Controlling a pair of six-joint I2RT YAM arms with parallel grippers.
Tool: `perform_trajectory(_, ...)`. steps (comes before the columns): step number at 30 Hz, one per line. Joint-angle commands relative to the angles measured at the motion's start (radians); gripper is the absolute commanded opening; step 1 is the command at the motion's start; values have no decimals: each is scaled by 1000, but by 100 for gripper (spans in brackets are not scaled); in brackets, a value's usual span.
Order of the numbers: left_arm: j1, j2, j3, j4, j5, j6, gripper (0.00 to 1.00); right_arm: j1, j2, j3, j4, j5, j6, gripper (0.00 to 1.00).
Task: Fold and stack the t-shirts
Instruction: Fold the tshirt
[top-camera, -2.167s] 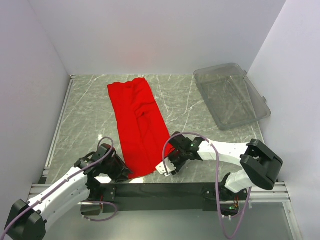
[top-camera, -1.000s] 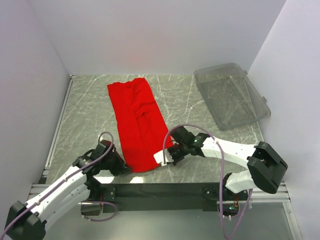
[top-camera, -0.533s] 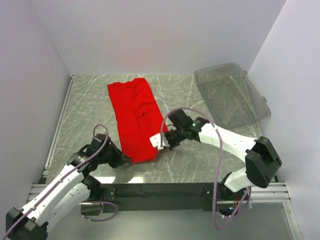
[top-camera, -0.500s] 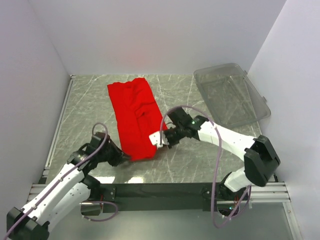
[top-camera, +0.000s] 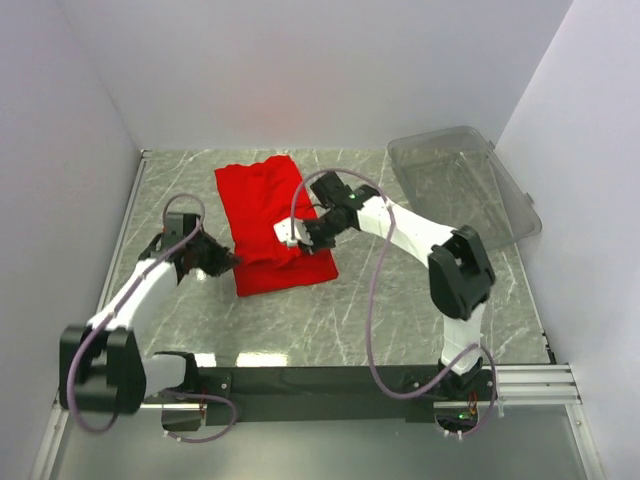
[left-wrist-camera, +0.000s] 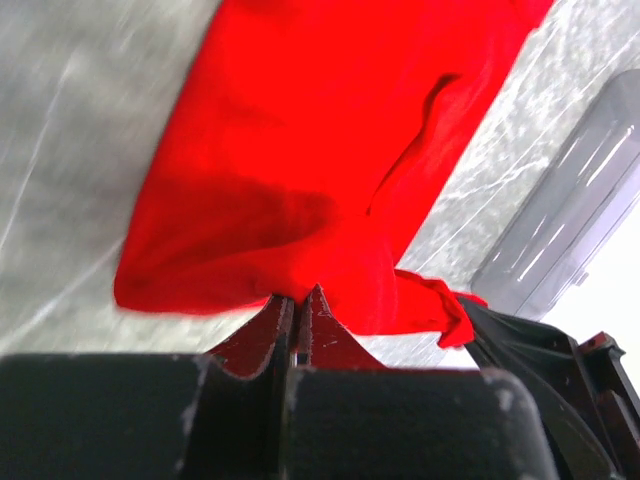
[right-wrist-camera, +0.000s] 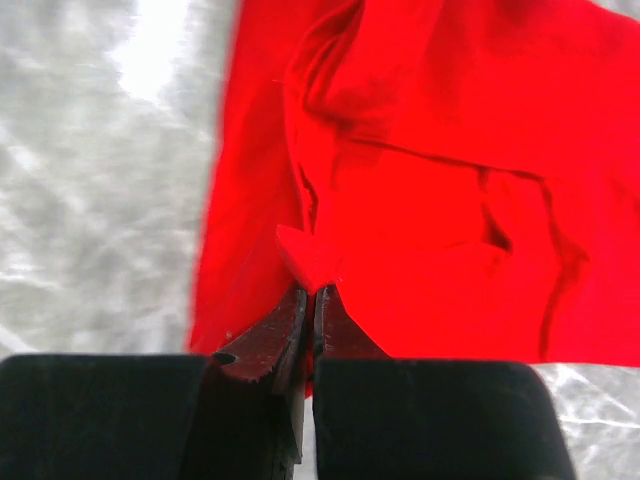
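Marble table bears one red t-shirt toward its far edge; two grippers, left gripper and right gripper, each clamp its hem.

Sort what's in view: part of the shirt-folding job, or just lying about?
In the job:
- red t-shirt
- left gripper, shut on the shirt's edge
- right gripper, shut on the shirt's edge

Lying about:
- clear plastic bin, far right, apart from the shirt
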Motion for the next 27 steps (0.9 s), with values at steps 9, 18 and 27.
perform_trajectory(9,57,281,233,131,90,154,0,-48,286,401,-55,21,49,0)
perform_trajectory(18,103,365,310,108,85,194,0,-86,402,551,-53,55,80,0)
perform_trajectory(27,111,465,380,99,82,209,0,-91,477,616,-21,70,110,0)
